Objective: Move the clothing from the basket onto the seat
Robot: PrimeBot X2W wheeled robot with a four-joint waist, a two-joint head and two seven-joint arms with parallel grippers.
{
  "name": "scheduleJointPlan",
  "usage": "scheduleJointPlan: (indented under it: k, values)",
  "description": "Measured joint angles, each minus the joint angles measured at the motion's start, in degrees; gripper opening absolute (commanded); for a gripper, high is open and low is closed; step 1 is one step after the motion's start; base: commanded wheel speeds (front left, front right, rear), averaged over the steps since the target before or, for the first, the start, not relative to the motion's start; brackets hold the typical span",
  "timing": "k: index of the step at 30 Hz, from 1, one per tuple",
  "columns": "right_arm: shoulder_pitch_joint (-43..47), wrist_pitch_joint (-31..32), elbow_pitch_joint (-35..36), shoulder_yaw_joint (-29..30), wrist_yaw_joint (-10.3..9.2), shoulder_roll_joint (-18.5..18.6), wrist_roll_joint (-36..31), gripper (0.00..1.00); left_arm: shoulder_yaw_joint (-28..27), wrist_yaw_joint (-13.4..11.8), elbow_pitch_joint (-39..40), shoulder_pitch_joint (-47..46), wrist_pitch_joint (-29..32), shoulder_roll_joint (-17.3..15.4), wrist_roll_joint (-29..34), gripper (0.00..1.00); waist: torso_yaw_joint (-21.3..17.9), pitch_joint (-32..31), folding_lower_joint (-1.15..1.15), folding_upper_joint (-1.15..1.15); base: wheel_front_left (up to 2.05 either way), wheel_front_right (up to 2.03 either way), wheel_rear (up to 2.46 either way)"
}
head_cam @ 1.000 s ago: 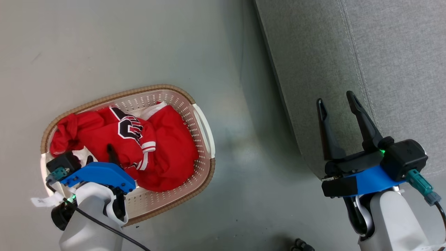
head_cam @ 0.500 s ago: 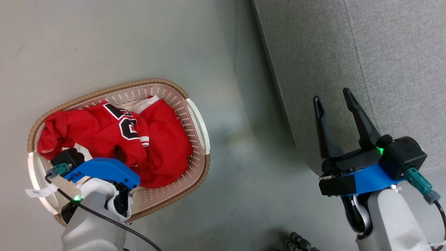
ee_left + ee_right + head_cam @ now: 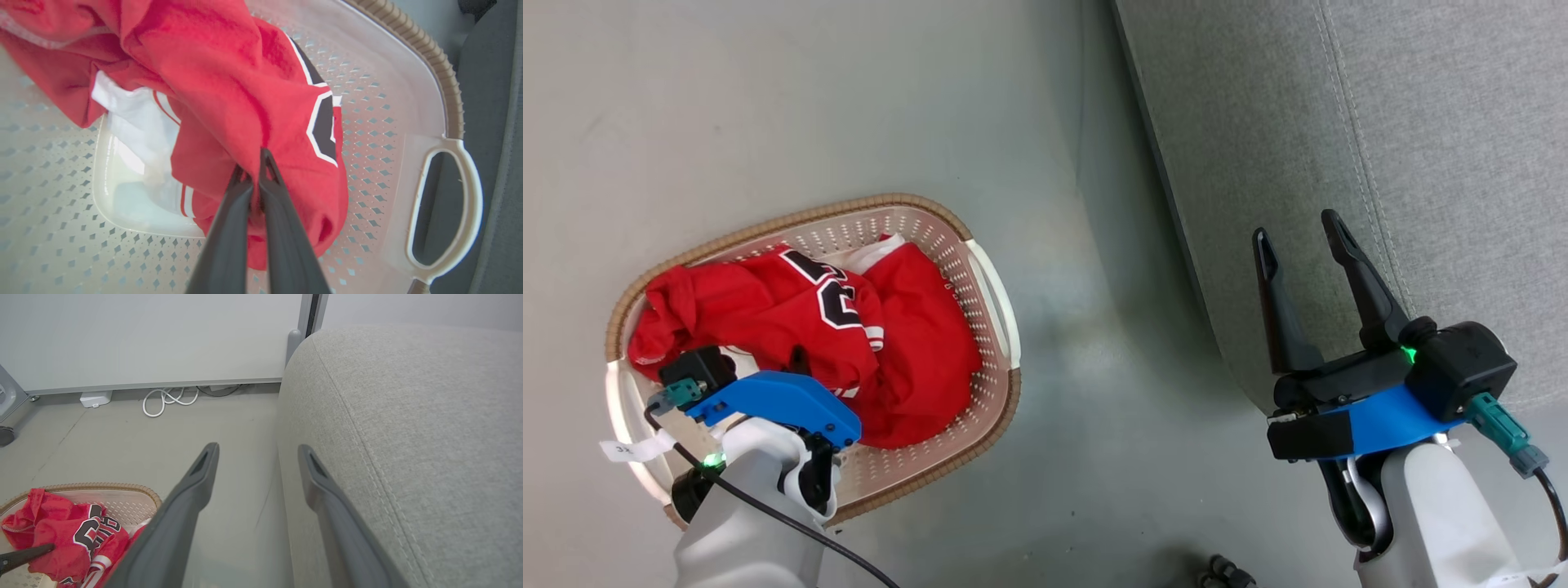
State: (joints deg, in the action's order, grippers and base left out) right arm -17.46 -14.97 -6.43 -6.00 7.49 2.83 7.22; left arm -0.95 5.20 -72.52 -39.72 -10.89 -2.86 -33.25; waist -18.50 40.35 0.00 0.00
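White cable [image 3: 167,402] lies by the wall [image 3: 143,335] — floor [image 3: 1078,343] separates basket [image 3: 984,327] and seat [image 3: 1339,122].

A smooth grey-green floor [image 3: 849,98] with a dull sheen carries everything here. A laundry basket [image 3: 931,237] sits on it at a slant, well apart from the sofa [image 3: 1339,122], whose grey side comes down to the floor with a strip of bare floor between the two. By the far wall [image 3: 143,335], a looped white cable [image 3: 165,401] lies on the floor near a small white box [image 3: 96,398]. A small dark object [image 3: 1225,572], too cut off to identify, is at the near edge.
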Motion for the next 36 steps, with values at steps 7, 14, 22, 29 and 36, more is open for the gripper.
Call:
scheduleJointPlan:
  k: [7, 14, 22, 29, 36]
  values:
    - [-0.21, -0.01, -1.19, -0.03, 0.00, 0.00, -0.20, 1.00, 4.76, 0.74, -0.34, 1.59, -1.90, 0.01, 3.59, 0.00, 1.00, -4.29, 0.00, 0.00, 0.00, 0.00, 0.00]
    - [0.79, -0.05, -3.26, -0.25, 0.00, -0.01, -0.90, 1.00, 9.85, 1.76, 1.25, 4.49, -3.22, -0.05, 3.46, 0.00, 2.37, -11.75, 0.00, 0.00, 0.00, 0.00, 0.00]
    - [3.77, 0.26, -5.27, -0.44, 0.00, -0.02, -1.56, 1.00, 20.27, 2.01, 7.53, 8.66, -3.38, -0.05, -0.04, 0.00, 4.04, -21.97, -0.01, 0.00, 0.00, 0.00, 0.00]
    - [6.95, 1.72, -5.80, 0.43, 0.00, -0.01, -2.26, 1.00, 30.81, 2.02, 14.07, 11.45, -1.94, -0.02, -3.03, 0.00, 5.60, -30.06, -0.02, 0.01, 0.00, 0.00, 0.00]
    - [9.82, 3.34, -5.27, 1.03, 0.00, -0.01, -3.11, 1.00, 38.39, 2.16, 19.53, 11.39, -1.46, -0.01, -4.60, 0.00, 7.64, -36.06, -0.02, 0.00, 0.00, 0.00, 0.00]
